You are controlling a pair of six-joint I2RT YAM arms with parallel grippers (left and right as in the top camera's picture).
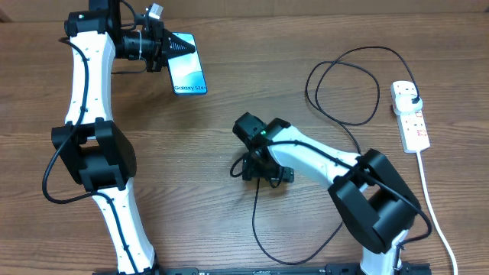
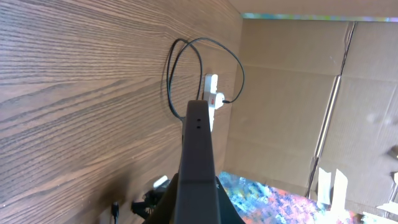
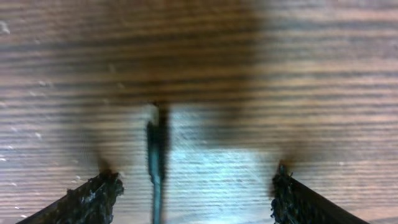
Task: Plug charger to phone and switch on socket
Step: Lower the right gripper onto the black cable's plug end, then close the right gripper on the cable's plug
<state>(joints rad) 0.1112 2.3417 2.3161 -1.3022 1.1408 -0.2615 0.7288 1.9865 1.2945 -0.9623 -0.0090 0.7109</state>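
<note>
The phone (image 1: 189, 70), with a cyan screen and "Galaxy S24" text, is at the back left of the table. My left gripper (image 1: 170, 46) is shut on its top end. In the left wrist view the phone (image 2: 198, 149) shows edge-on as a dark bar running out from the jaws. My right gripper (image 1: 261, 166) is open and low over the table in the middle. The charger's thin connector end (image 3: 157, 155) lies on the wood between its fingers (image 3: 194, 190), nearer the left finger and not gripped. The black cable (image 1: 344, 84) loops to a plug in the white socket (image 1: 410, 114).
The socket's thick white cord (image 1: 432, 206) runs down the right edge of the table. The cable also makes a loose loop near the front (image 1: 263, 237). In the left wrist view the socket (image 2: 212, 99) lies far off, with cardboard walls (image 2: 298, 93) behind it.
</note>
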